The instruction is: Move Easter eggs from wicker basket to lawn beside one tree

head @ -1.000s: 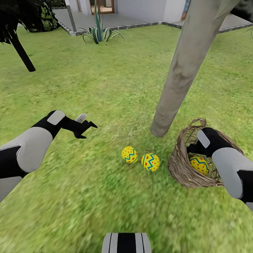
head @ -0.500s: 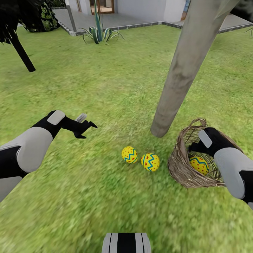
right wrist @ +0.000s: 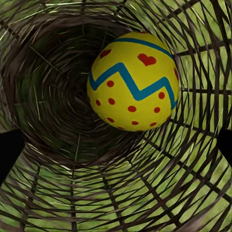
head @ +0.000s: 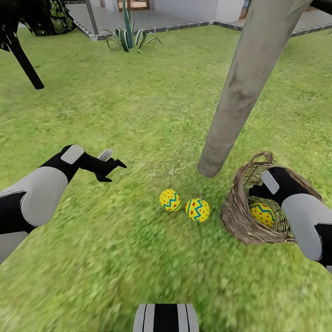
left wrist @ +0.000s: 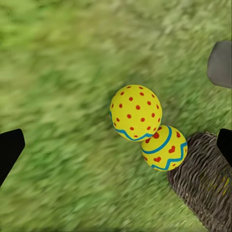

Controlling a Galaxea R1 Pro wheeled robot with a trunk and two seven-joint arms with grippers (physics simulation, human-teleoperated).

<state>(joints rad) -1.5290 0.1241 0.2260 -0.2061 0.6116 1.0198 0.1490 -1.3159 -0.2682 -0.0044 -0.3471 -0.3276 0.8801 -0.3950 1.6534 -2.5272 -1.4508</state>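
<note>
Three Easter eggs are in view, each yellow with a blue zigzag and red dots. Two lie on the lawn, side by side and nearly touching: one egg to the left, the second egg just beside it, nearer the wicker basket. The third egg sits inside that one basket, resting against its woven wall.

The basket stands on the grass just right of the two loose eggs, near the foot of a pale, leaning tree trunk. Both loose eggs lie close to that trunk's base.

The right gripper reaches into the basket's mouth, just above the third egg. In the right wrist view the egg lies ahead between two dark fingertips at the frame's edges, set wide apart and not touching it; the pincer is spread and holds nothing.

The left gripper hovers over bare grass, well apart from the eggs, its fingers parted and empty.

Farther off stand one dark thin tree stem and one spiky striped plant.
</note>
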